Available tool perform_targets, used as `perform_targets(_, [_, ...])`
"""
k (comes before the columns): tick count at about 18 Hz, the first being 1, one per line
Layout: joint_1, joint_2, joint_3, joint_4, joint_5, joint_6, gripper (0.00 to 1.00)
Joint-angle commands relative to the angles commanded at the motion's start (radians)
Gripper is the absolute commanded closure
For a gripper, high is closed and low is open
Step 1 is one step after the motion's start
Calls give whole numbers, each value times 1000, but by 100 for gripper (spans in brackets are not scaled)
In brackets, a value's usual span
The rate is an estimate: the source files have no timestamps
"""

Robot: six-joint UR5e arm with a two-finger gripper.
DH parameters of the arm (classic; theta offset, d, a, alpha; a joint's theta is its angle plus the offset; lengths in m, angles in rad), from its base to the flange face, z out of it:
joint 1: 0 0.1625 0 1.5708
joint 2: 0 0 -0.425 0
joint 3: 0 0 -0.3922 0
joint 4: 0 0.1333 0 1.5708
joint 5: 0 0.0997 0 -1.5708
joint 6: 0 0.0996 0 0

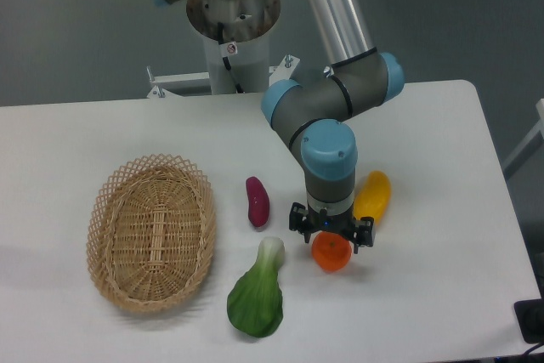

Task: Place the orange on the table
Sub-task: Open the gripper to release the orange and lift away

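The black two-finger gripper (331, 240) points straight down, jaws at the small round bright-orange fruit (331, 252) low over the large white tabletop (442, 210).

Grey arm with blue joint caps folded at the elbow, wrist pointing straight down, black gripper (331, 238) at its lower end facing the tabletop, fingers (297, 220) spread either side of the orange (331, 252) just below, whether clamped unclear
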Motion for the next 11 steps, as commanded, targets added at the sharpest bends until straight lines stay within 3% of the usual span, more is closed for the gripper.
perform_targets(5, [3,35,37,-26,6,21,0])
perform_targets(11, [26,78,83,-185,6,190,0])
